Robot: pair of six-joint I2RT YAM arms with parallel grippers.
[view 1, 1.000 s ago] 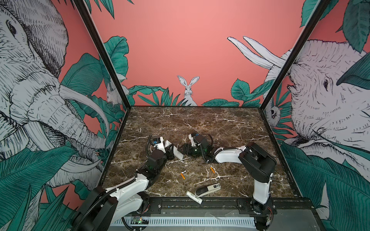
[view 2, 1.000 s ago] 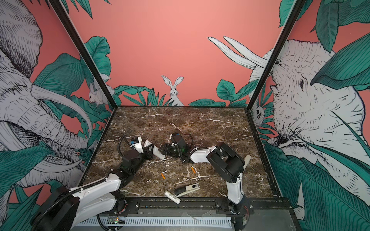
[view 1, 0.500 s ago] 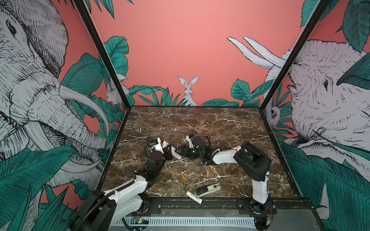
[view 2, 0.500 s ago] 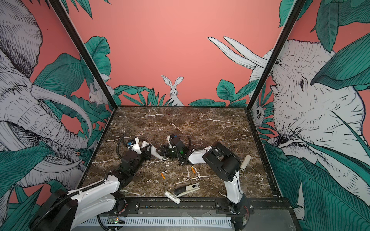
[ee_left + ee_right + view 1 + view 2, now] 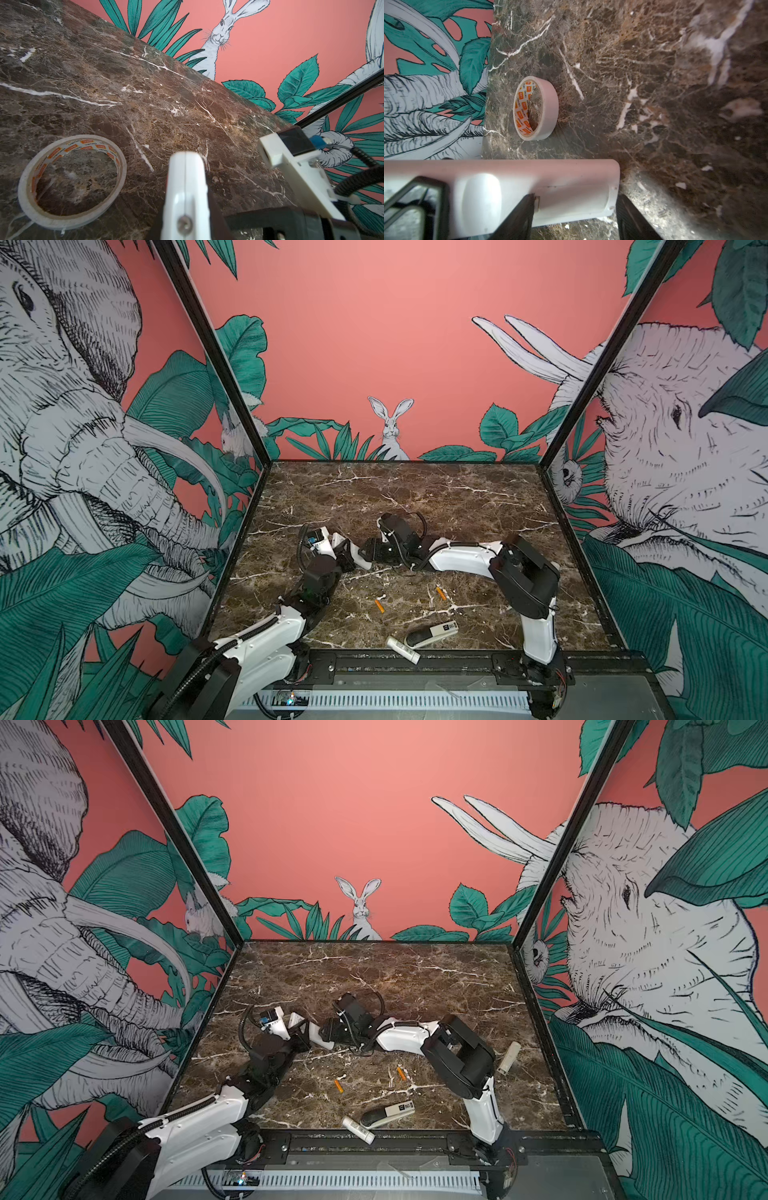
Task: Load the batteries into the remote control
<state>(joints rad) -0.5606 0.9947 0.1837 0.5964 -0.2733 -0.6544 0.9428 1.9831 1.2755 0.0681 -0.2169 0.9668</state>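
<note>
At mid-table, between the two arms: long slim white plastic remote control point(image 5: 360, 559). In both top views the grippers cover most of it and only a short white stretch shows. The left wrist view gives it edge-on and blurred, its lower part cut off by the frame. The right wrist view point(image 5: 529, 176) shows a plain white face; the button side is unseen.

- Holding it: left gripper point(image 5: 347, 560), black jaws closed on the remote's sides.
- Also at it: right gripper point(image 5: 577, 212). Its black fingers point(image 5: 521, 216) stand apart, one against the white face and the other just past the remote's end. Whether they press cannot be told.
- Two small thin orange batteries point(image 5: 379, 605) with pale tips lie loose on the dark brown veined marble table point(image 5: 415, 497). They are well apart from the remote, toward the front edge. The second battery point(image 5: 441, 593) lies nearer the right arm.
- Near the front edge: stubby black-and-white device point(image 5: 430, 632), with a small white labelled tube point(image 5: 402, 649) just beside it.
- Pale cylinder point(image 5: 509, 1057) by the right arm's elbow; it is seen in only a top view, the arm covering that spot elsewhere.
- Roll of pale tape with an orange-printed core point(image 5: 548, 108), lying flat near the left wall; only the wrist views show it.
</note>
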